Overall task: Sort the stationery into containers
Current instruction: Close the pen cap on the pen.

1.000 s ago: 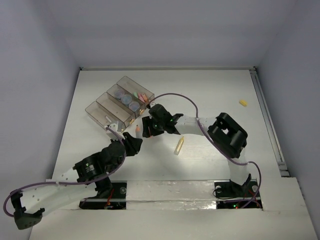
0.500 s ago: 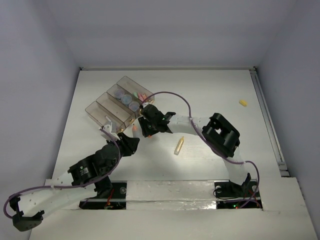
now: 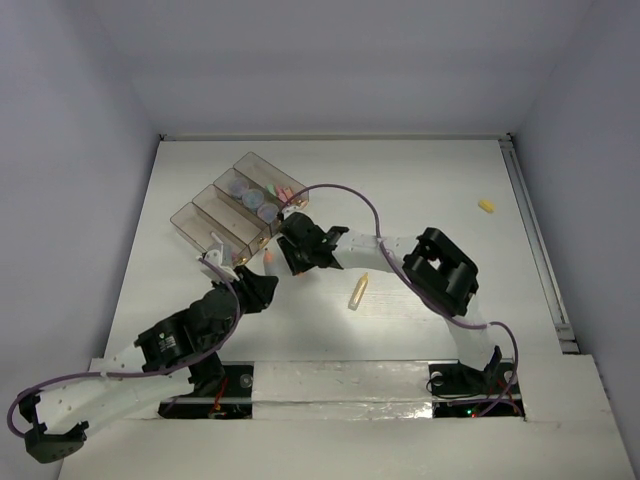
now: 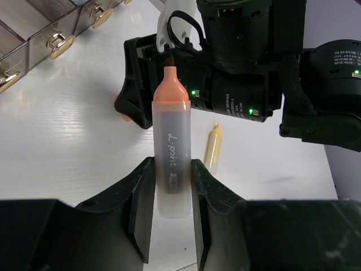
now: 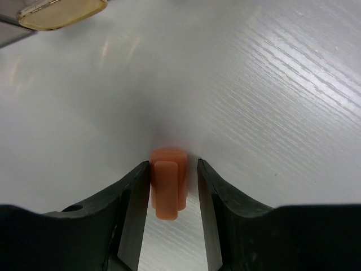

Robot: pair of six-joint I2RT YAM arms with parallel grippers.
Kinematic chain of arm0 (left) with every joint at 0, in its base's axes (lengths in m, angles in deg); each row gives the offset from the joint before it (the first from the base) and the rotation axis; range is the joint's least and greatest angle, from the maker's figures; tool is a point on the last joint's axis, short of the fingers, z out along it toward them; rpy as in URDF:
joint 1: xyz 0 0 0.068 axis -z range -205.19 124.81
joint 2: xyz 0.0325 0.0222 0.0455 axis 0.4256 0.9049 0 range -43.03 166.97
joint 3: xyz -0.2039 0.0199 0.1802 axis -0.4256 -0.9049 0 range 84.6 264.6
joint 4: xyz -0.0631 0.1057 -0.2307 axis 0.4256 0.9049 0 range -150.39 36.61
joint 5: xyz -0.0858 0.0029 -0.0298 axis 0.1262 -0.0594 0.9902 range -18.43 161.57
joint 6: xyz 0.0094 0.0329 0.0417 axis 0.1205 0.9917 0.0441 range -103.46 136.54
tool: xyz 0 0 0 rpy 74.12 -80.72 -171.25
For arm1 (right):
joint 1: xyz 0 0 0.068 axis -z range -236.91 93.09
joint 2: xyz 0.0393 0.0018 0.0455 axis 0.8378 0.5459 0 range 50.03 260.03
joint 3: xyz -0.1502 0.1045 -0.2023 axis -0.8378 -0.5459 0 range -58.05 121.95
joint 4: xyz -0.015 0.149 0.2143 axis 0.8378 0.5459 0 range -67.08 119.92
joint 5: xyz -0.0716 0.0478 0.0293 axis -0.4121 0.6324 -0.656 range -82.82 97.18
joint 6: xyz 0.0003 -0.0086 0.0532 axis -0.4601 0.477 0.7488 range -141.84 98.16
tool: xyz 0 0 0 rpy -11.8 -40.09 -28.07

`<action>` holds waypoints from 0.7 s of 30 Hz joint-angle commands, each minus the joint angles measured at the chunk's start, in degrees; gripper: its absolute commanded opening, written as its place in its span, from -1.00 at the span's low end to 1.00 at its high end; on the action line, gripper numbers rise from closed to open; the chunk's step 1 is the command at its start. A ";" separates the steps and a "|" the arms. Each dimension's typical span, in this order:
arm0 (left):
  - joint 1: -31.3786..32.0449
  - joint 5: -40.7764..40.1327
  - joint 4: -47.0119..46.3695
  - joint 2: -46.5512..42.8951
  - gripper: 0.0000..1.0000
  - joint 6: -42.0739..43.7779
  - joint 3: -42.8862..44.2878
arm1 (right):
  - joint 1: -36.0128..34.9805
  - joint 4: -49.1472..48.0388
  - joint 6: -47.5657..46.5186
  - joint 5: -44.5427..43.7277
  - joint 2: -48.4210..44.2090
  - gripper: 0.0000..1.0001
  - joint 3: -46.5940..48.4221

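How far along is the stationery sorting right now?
Done: three rolls and a few coloured sticks sit in the containers. In hand: the left gripper is shut on an orange-tipped marker; the right gripper straddles a small orange piece on the table. Left: a yellow stick in the middle and a yellow piece at the far right.

The left arm (image 3: pixel 185 335) stretches forward and to the right, its left gripper (image 4: pixel 172 169) clamped on an orange highlighter (image 4: pixel 171 135). The right arm (image 3: pixel 440 272) bends back leftward, with the right gripper (image 5: pixel 173 172) held low, its jaws parted around an orange cap (image 5: pixel 167 189)
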 commanded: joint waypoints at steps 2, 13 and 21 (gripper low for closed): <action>-0.33 -2.01 0.31 -1.26 -1.00 -0.98 1.25 | -0.93 8.47 -3.22 -6.34 4.91 -0.08 -0.76; -0.33 -1.66 0.84 -2.14 -1.00 -1.60 1.34 | -2.08 11.02 -3.58 -11.80 8.08 -0.51 1.35; -0.33 -1.14 0.67 -2.66 -1.00 -1.07 1.96 | -0.60 1.45 -0.68 -8.55 -5.44 -0.75 -7.87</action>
